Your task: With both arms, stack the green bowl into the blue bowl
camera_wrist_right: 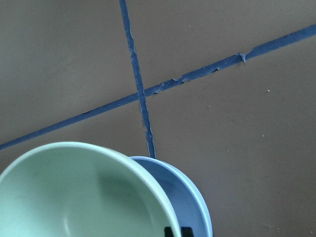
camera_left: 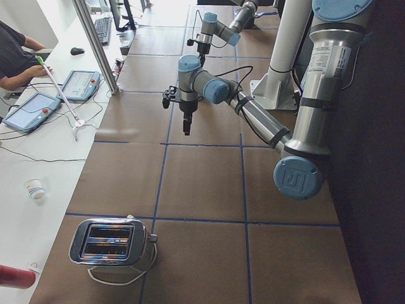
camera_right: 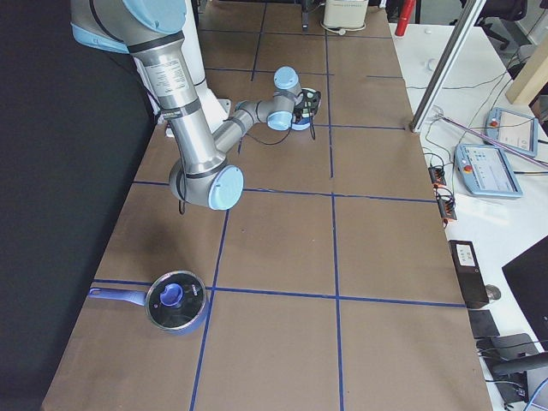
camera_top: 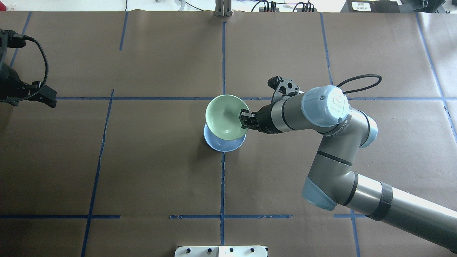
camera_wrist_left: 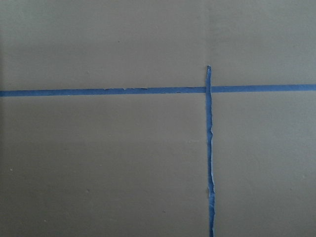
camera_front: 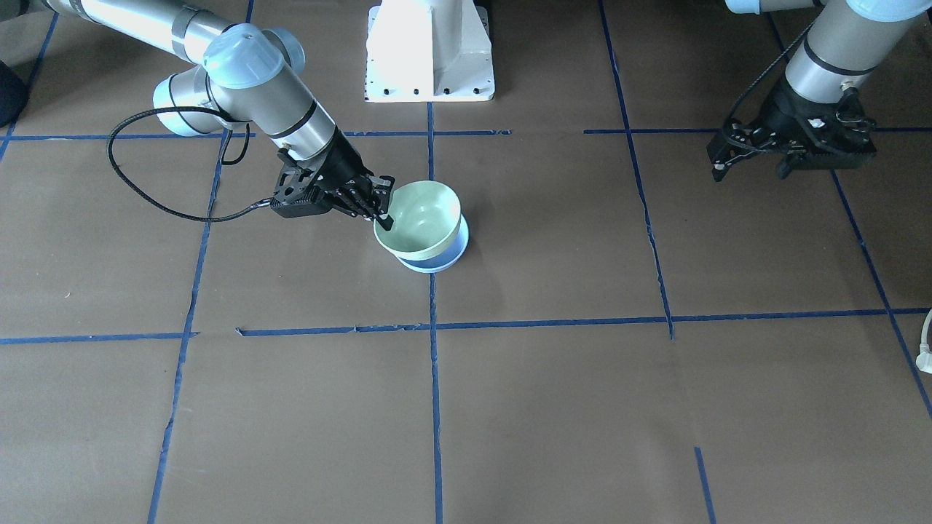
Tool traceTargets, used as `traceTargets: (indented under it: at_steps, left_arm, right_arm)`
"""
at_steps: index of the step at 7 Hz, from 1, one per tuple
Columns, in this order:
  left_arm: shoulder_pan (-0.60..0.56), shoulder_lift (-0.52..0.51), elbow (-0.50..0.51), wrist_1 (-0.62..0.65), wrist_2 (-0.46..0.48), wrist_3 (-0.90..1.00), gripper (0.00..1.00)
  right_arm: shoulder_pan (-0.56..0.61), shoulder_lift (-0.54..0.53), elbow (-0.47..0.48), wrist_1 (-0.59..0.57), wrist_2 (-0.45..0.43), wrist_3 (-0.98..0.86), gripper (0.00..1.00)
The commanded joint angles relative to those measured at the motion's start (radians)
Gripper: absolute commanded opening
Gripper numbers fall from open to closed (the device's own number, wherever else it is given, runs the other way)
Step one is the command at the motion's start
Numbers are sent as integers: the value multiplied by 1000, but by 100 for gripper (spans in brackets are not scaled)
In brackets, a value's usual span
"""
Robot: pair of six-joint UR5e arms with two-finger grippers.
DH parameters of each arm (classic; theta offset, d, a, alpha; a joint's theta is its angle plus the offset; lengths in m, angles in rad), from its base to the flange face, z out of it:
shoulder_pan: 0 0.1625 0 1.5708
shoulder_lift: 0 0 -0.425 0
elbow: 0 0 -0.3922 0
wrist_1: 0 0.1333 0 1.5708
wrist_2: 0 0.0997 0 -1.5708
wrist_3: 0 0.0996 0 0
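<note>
Glossy plastic green bowl [camera_front: 426, 211]: judging light, stiff and slick, so a pinch on the rim wall is the sensible hold. My right gripper [camera_front: 384, 211] is clamped there, one finger inside and one outside. The bowl sits tilted and looks partly nested in the blue bowl [camera_front: 440, 260], not seated level. My left gripper [camera_front: 794, 154] hangs well apart, and its jaws stand wide open.

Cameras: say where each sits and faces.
Front: across the table, facing robot; both arms.
Overhead: behind robot, looking down; both arms.
Left side: table's left end; left arm near.
Right side: table's right end; right arm near.
Left wrist: down at table; no body.
Right wrist: down at green bowl, blue bowl; claw tips.
Front, overhead share both bowls.
</note>
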Motion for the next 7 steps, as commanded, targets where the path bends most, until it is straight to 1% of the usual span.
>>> traceTargets:
  at_steps: [1, 2, 3, 4, 5, 6, 7]
  left_arm:
    - [-27, 12, 3, 1, -2, 33, 100]
    - [-28, 12, 3, 1, -2, 33, 100]
    - [-28, 21, 3, 0, -2, 33, 100]
    - [-28, 23, 3, 0, -4, 33, 100]
    - [-54, 25, 5, 4, -10, 45, 100]
    - [-106, 50, 15, 7, -20, 153, 100]
    - [-160, 69, 35, 7, -69, 234, 100]
  right_arm:
    - [-16, 3, 2, -1, -12, 2, 99]
    - [-14, -8, 13, -3, -24, 0, 100]
    - [-4, -17, 40, -36, -24, -1, 100]
    - [7, -29, 87, -101, -23, -3, 100]
    - [47, -35, 138, -186, -8, -17, 100]
    - [97, -47, 181, -284, 23, -93, 100]
    - [136, -55, 192, -364, 52, -264, 100]
